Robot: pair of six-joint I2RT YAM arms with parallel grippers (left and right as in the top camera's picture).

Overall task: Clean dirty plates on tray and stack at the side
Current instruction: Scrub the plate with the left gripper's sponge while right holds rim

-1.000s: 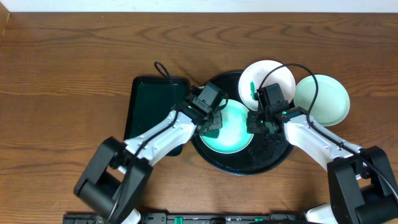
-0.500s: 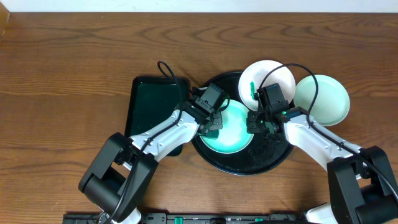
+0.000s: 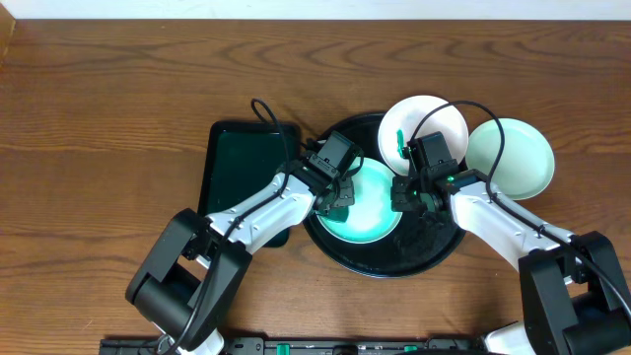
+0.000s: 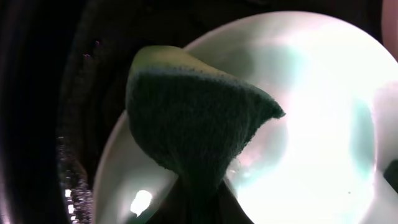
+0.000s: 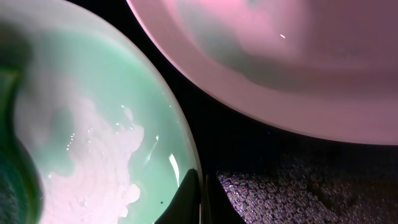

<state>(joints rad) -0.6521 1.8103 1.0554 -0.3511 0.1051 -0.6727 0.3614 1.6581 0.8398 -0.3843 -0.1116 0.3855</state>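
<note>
Mint plate lies mid-way across the black tray. Left claw is clamped on a green sponge, pressed to the plate's left side. Right claw pinches its right rim. In the last second only the left elbow swung; the sponge barely moved. Scrub likely unfinished. Smeared plate waits at the tray's far edge, third plate on the table beyond.

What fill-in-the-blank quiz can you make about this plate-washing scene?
The left gripper is shut on a dark green ____.
The right gripper pinches the rim of the mint plate lying in the round black ____.
In all, ____ plates are visible from overhead.
Missing words: sponge; tray; three.
</note>
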